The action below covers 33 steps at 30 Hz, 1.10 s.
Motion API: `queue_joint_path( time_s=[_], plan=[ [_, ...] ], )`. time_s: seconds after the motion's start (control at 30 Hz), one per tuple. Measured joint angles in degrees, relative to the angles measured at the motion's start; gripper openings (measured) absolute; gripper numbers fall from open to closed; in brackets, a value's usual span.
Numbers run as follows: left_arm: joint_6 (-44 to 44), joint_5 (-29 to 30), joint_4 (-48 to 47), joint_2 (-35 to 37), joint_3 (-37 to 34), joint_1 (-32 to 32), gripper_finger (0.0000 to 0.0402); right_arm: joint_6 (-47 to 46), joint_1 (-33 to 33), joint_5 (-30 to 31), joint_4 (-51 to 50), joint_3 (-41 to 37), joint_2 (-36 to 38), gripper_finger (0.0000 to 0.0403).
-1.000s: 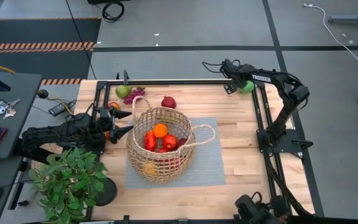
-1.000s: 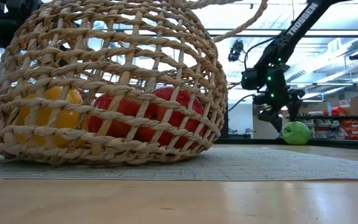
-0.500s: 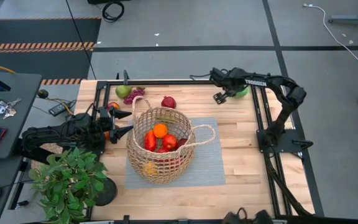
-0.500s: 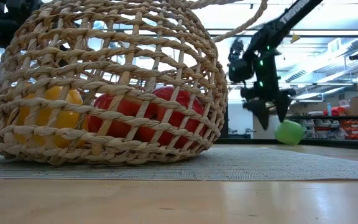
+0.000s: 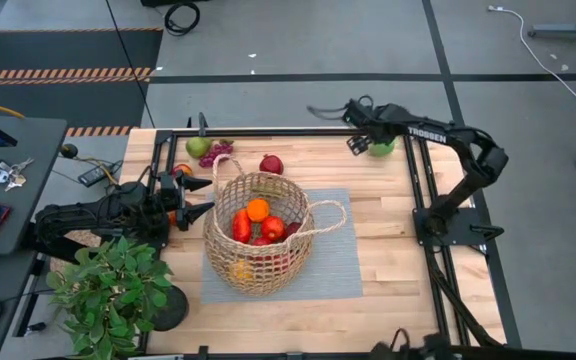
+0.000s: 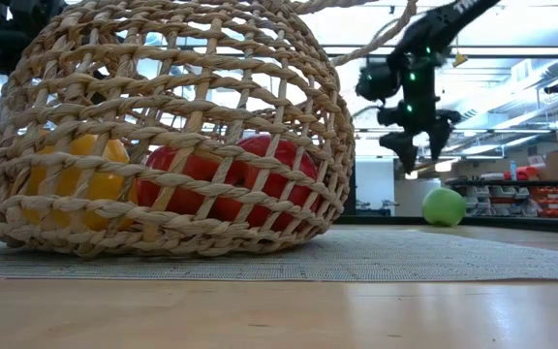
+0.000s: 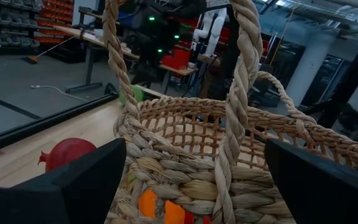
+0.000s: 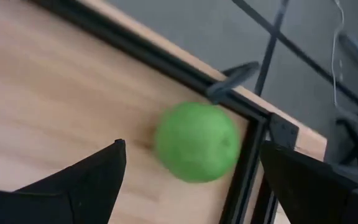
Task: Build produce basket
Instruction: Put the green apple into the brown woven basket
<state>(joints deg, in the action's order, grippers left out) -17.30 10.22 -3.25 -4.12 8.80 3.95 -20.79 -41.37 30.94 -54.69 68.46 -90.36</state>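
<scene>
While the basket (image 5: 259, 232) sat on the grey mat (image 5: 340, 262) in the middle of the table (image 5: 388, 300), already holding several red, orange and yellow pieces of produce, we had our right gripper (image 5: 360, 141) raised above the far right corner, jaws spread wide and holding nothing. The green ball-shaped fruit (image 5: 382, 147) lay on the wood just beside the black frame rail (image 5: 415, 170), under and slightly beyond our open fingers; in the right wrist view it sat between them, loose on the table. Our left gripper (image 5: 196, 212) waited at the basket's left side, jaws also wide and empty, with one loop handle (image 7: 238, 93) standing between its fingers. More produce lay at the far left corner: a green pear (image 5: 198, 146), a purple grape bunch (image 5: 218, 152) and a dark red fruit (image 5: 271, 164). We judged the green fruit light, hard and smooth, so it would roll readily and could squirt out of a pinch taken off centre. The sound hold, we thought, was straight down across its widest part, with the fingers kept clear of the rail. The basket looked stiff enough to stay put, yet light, so drops into it should be gentle.
</scene>
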Motion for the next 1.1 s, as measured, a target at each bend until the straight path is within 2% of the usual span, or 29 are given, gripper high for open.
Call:
queue_joint_path(
  time_s=[0.13, 0.23, 0.3, 0.6, 0.83, 1.1],
  plan=[
    [0.0, 0.02, 0.0, 0.0, 0.0, 0.01, 0.0389, 1.29, -7.47, -2.73, 5.47, -2.18, -0.62, 0.0374],
    [0.0, 0.02, -0.02, 0.0, 0.0, 0.0, 0.0389, 1.21, -11.9, -8.9, 8.35, -4.0, -0.83, 0.0374],
    [-0.02, -0.02, 0.01, 0.0, 0.0, 0.01, 0.0389, 1.05, -13.28, -10.88, 9.32, -5.06, -1.17, 0.0374],
    [-0.02, 0.0, -0.01, 0.0, 0.0, -0.01, 0.0389, 0.29, -13.78, -16.15, 17.22, -8.77, -3.06, 0.0374],
    [-0.02, 0.0, -0.01, 0.0, 0.0, -0.01, 0.0389, 1.4, -13.02, -15.33, 17.65, -9.02, -3.17, 0.0374],
    [-0.02, 0.0, -0.01, 0.0, 0.0, 0.01, 0.0389, 4.56, -12.87, -20.92, 17.73, -9.21, -3.39, 0.0398]
  ],
)
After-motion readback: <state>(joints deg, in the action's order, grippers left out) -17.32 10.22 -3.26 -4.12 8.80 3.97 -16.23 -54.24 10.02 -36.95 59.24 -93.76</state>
